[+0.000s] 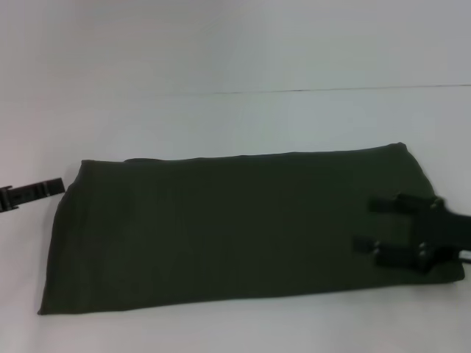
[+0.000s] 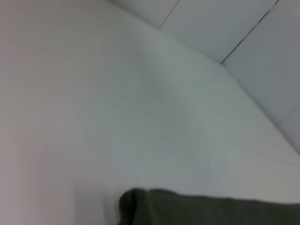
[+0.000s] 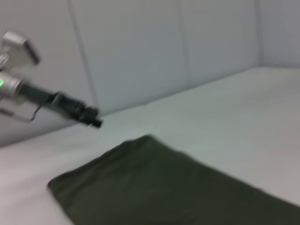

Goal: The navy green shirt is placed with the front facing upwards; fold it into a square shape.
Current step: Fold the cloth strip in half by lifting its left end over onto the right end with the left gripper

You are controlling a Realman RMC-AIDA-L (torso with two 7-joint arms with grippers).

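Cloth fills the middle of the white table (image 1: 221, 59): the navy green shirt (image 1: 235, 228) lies flat as a long band, plain side up, no lettering showing, so the sleeves and sides seem already folded in. The right gripper (image 1: 366, 224) sits over the shirt's right end, its two fingers spread wide apart and grasping nothing, placed, I judge, to pinch that end and carry it across toward the other. The left gripper (image 1: 44, 190) hangs just off the shirt's left edge, near its far corner, clear of the cloth; whether its fingers are released or clenched I cannot tell. It probably waits there to steady that end.
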